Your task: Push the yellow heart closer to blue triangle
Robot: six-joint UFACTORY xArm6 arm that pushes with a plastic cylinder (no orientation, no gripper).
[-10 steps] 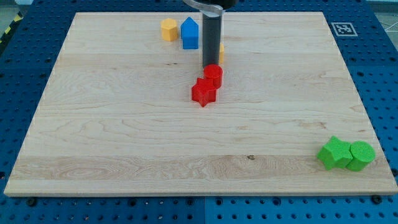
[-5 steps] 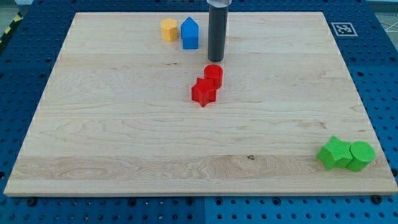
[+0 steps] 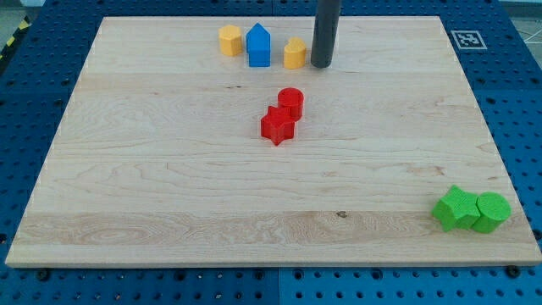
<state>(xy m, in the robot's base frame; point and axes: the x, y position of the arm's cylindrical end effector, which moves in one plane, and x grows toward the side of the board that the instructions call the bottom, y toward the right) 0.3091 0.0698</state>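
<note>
A small yellow block (image 3: 295,52), likely the yellow heart, stands near the view's top, just right of the blue house-shaped block (image 3: 259,45). The two are close but a narrow gap shows between them. My tip (image 3: 321,64) rests on the board right beside the small yellow block, on its right side, touching or nearly touching it. A second yellow block (image 3: 229,40), hexagon-like, stands left of the blue block.
A red cylinder (image 3: 290,102) and a red star-like block (image 3: 277,125) touch each other at the board's middle. Two green blocks (image 3: 472,209) sit together at the bottom right. A marker tag (image 3: 466,39) lies off the board's top right corner.
My tip moved up and to the right, from just above the red cylinder to the right side of the small yellow block, which it had been hiding. That block now shows, higher up.
</note>
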